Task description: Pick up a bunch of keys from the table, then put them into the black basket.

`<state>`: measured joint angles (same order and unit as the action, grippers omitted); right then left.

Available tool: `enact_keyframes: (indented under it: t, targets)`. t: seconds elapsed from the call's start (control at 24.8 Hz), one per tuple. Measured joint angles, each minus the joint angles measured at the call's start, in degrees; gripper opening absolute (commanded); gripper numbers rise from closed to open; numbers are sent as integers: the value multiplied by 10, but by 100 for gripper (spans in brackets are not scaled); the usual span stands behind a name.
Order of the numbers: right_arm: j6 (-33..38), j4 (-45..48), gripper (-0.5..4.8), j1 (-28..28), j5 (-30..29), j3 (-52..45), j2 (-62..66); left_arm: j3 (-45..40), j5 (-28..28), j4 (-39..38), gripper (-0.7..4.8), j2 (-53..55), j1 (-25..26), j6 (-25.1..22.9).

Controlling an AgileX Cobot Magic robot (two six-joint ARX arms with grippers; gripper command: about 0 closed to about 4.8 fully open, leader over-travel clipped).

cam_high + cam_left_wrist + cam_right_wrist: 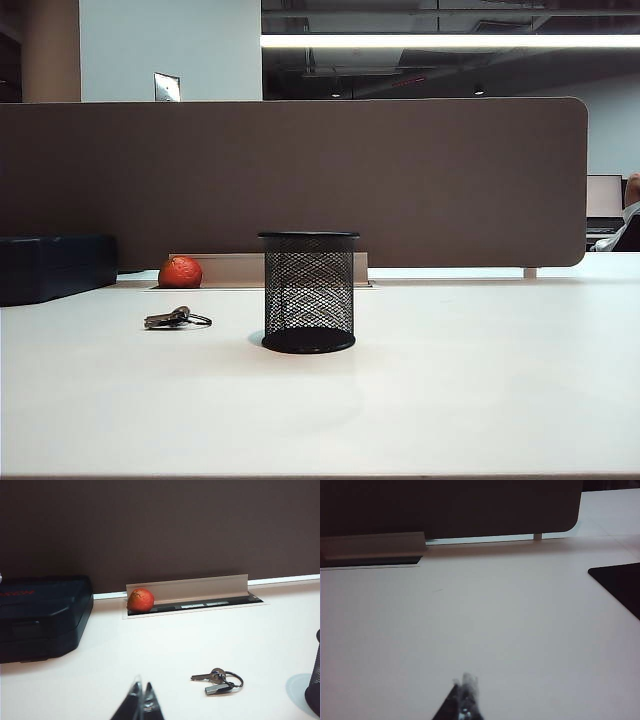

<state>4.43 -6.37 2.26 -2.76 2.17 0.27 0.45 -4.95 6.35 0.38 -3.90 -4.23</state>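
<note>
Both grippers closed, empty | left gripper (141, 696) short of bunch of keys (218, 679), apart | black basket (309, 291) right of keys | right gripper (464, 692) over bare table (510, 630)

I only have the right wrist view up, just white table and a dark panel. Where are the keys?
Observer: The bunch of keys lies on the table to the left of the black basket in the exterior view, apart from it.
Operator: Is anything in the basket?
Observer: No, its mesh sides show it empty, and it stands upright.
Operator: Which gripper is nearer the keys?
Observer: The left gripper; its wrist view shows the keys just ahead, with its jaws shut and holding nothing.
Operator: Anything else around there?
Observer: An orange fruit sits at the cable slot behind the keys, and a dark blue case beside it. The right gripper is shut too.
</note>
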Motion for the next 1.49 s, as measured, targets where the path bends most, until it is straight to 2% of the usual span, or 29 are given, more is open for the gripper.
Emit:
enact_keyframes:
  t: [0.89, 1.09, 1.33, 1.41, 1.45, 1.49]
  targets:
    - [1, -2, -5, 0, -1, 6, 0, 3, 0, 0, -3, 0, 0, 0]
    - [2, -5, -5, 0, -14, 40, 0, 34, 0, -26, 55, 0, 0, 2]
    - [46, -24, -5, 3, -14, 104, 0, 108, -4, -86, 57, 0, 0, 13]
    - [50, -28, -5, 3, -22, 128, 0, 138, -24, -119, 59, 0, 0, 13]
    - [50, -39, -5, 3, -24, 143, 0, 155, -36, -138, 70, 0, 0, 14]
    - [50, -50, -5, 3, -25, 150, 0, 163, -41, -147, 165, 0, 0, 14]
